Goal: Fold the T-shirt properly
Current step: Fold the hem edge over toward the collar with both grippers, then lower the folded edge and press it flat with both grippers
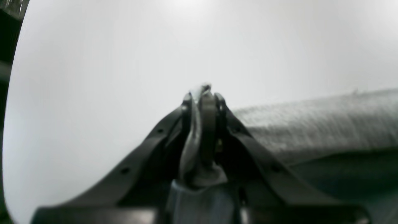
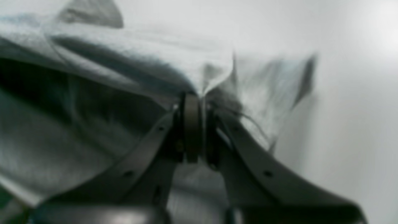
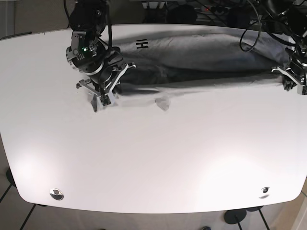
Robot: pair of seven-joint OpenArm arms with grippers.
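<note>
Left wrist view first: looking down the left gripper (image 1: 203, 93), jaws pressed together and pinching a sliver of grey fabric. Showing the T-shirt (image 1: 314, 121) stretching off as a taut grey band over the white desk (image 1: 93, 77). Pretty blurry, so can't tell how deep that bite is.

Right wrist view: looking down the right gripper (image 2: 194, 99), jaws also closed and pinching cloth, with the shirt bunching up in loose folds and a flap sticking out past the jaws. Also blurry.

Base view: seeing the T-shirt (image 3: 201, 57) lying along the far edge of the desk (image 3: 153, 163), stretched between the right gripper (image 3: 101, 98) toward the far left corner and the left gripper (image 3: 293, 79) at the right edge. Front hem looking lifted and casting a shadow; a small bit of fabric dangling below it near the middle.

What could go wrong, just guessing: slipping out of that thin pinch on the left side if pulled too tight, dropping one end and skewing the fold. Getting a lumpy crease from the bunched cloth on the right side. Sagging in the middle if the arms drift closer, landing the fold crooked.

Around: cables and dark gear crowding the far edge behind the shirt, two small round fittings near the front corners. Nothing blocking the near half of the desk.
</note>
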